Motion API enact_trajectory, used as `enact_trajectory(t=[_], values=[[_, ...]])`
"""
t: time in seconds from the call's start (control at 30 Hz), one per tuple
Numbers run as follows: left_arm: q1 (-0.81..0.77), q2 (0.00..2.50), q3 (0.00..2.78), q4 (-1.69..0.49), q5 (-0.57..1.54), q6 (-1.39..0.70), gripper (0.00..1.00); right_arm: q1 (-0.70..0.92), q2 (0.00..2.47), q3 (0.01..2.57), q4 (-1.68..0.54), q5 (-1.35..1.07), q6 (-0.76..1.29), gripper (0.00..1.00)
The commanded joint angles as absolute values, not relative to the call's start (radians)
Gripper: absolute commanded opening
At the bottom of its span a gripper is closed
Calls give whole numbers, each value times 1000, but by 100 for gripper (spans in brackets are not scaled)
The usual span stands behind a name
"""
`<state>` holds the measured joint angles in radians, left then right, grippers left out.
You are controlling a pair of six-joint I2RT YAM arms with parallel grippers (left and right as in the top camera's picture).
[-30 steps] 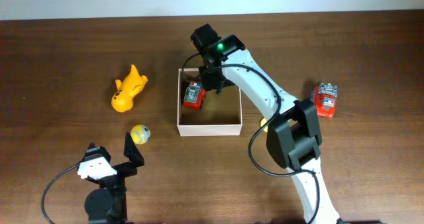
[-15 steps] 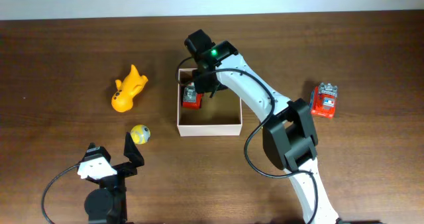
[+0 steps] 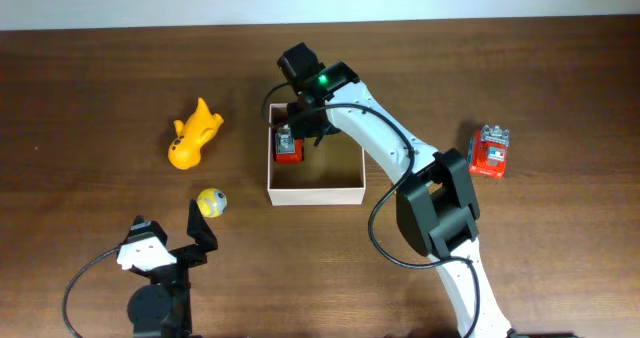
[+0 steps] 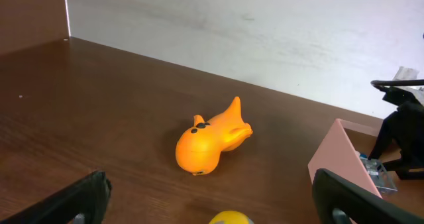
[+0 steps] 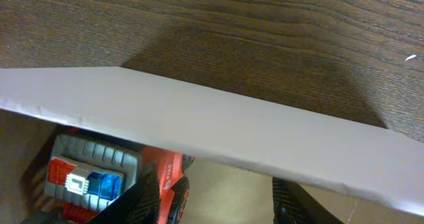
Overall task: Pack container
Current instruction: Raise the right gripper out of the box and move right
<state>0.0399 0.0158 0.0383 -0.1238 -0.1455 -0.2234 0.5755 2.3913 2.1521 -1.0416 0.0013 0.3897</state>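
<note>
Overhead, orange toy [image 3: 193, 138] and yellow ball [image 3: 211, 202] lay left of container [image 3: 345, 191]; right gripper [image 3: 297, 133], jaws apart over red toy [image 3: 288, 151], had shifted left; left gripper [image 3: 170, 226] gaped.

Finishes on my table feed

I read the table [image 3: 100, 78] as dark wood with plain grain and a soft sheen. The container [image 3: 315, 195] has matt white card walls and a dull tan cardboard floor. The orange toy [image 3: 192, 136] on the left is smooth, glossy plastic, and the yellow ball [image 3: 211, 202] near it looks smooth too. The red toy [image 3: 289, 146] inside the container is hard moulded plastic. The right arm [image 3: 375, 128] has smooth white shells and matt black joints.
</note>
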Motion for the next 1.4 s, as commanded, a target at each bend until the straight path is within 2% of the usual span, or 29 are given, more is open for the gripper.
enact_trajectory(t=[0.0, 0.53, 0.7, 1.0, 1.13, 1.27, 1.37], values=[[44, 11, 32, -121, -138, -204, 99, 583, 2399, 2144, -1044, -6, 397, 50], [44, 11, 32, -121, -138, -204, 99, 542, 2387, 2148, -1115, 30, 360, 50], [44, 11, 32, -121, -138, -204, 99, 533, 2350, 2198, -1166, 31, 320, 54], [44, 11, 32, -121, -138, -204, 99, 528, 2284, 2524, -1396, 38, 288, 61], [44, 11, 32, -121, -138, -204, 99, 496, 2274, 2762, -1530, 108, 265, 68], [44, 11, 32, -121, -138, -204, 99, 407, 2274, 2924, -1690, 198, 239, 72], [44, 11, 32, -121, -138, -204, 99, 313, 2268, 2926, -1699, 135, 171, 75]])
